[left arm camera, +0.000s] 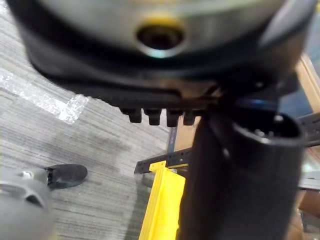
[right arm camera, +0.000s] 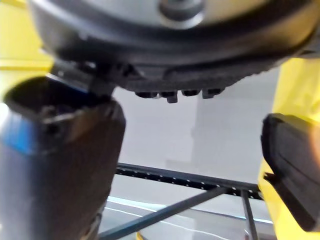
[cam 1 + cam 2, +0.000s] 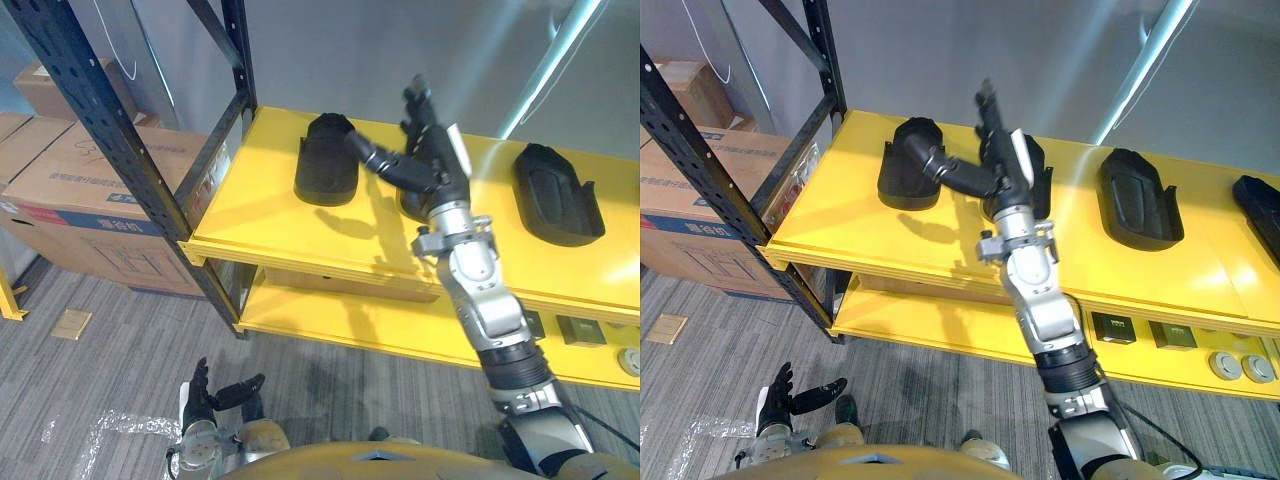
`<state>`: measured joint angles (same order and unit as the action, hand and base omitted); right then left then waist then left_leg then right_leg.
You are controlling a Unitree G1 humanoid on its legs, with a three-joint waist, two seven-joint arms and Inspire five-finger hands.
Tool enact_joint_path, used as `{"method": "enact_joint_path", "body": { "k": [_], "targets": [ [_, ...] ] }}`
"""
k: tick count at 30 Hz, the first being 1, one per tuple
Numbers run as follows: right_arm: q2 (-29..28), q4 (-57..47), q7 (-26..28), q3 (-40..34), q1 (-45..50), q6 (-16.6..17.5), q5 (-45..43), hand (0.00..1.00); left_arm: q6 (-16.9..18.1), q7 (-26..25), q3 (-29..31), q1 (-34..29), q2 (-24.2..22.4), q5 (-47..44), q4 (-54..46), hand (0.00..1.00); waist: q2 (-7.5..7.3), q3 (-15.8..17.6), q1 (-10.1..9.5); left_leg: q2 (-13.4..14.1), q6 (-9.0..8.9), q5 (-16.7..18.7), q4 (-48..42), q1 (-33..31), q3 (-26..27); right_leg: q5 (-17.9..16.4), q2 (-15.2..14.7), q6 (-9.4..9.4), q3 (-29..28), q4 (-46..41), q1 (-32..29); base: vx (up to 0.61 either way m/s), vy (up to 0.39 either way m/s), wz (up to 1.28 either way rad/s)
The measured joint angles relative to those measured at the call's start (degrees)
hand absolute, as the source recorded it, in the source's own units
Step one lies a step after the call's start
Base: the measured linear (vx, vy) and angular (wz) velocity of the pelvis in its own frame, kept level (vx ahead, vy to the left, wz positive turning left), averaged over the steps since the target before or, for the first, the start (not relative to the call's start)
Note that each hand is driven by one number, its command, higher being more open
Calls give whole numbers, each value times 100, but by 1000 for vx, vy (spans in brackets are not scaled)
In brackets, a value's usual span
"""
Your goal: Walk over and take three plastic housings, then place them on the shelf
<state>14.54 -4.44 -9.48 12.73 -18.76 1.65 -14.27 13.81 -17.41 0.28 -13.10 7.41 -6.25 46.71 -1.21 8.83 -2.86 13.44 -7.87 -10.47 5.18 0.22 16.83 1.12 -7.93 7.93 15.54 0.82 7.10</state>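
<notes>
We see the right hand (image 3: 432, 155) raised at the frame's centre, fingers straight and thumb spread, in front of the middle housing (image 3: 1040, 180) on the yellow shelf (image 3: 260, 215), between the left housing (image 3: 327, 160) and right housing (image 3: 555, 195), while the left hand (image 3: 215, 395) hangs spread at lower left.

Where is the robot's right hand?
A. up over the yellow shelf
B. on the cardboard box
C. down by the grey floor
A: the right hand is held out with straight fingers over the yellow shelf, close to the leftmost black plastic housing.
</notes>
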Motion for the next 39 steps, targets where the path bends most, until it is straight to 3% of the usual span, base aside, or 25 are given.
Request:
{"method": "enact_joint_path", "body": {
  "k": [7, 15, 22, 29, 39],
  "targets": [
    [-360, 178, -421, 178, 1, 93, -192, 100, -1, -140, -1, -82, 1, -11, 9, 100, -31, -20, -25, -31, 16, -21, -1, -100, -104, 15, -32, 20, 144, 13, 3, 4, -5, 9],
    [-654, 551, -1370, 254, 1, 191, -176, 100, -16, -185, -4, -88, -21, -13, 18, 100, -31, -22, -53, -82, 39, -70, -2, -147, -190, 9, -75, 12, 193, 20, 18, 26, -8, 6],
    [-778, 645, -1730, 371, 14, 202, -174, 100, -15, -183, -5, -80, -36, -17, 183, 100, -13, -32, -11, -73, 25, -40, -2, -122, -166, 12, -79, 17, 148, 6, 16, -24, -4, -2],
    [-906, 1137, -1505, 423, 228, 203, -200, 100, -17, -179, -6, -90, -29, -77, 233, 100, 15, -28, -14, -105, 46, -15, -1, 3, -95, -29, -93, 23, 144, 4, 96, -24, -7, -4],
    [-987, 1533, -1036, 591, 279, 24, -690, 100, -142, -89, -24, -69, -76, -111, 230, 100, 166, 20, -17, -140, 29, 18, -1, 4, -128, -79, -120, 46, 197, 9, 125, 14, -8, 2]
  ]
}}
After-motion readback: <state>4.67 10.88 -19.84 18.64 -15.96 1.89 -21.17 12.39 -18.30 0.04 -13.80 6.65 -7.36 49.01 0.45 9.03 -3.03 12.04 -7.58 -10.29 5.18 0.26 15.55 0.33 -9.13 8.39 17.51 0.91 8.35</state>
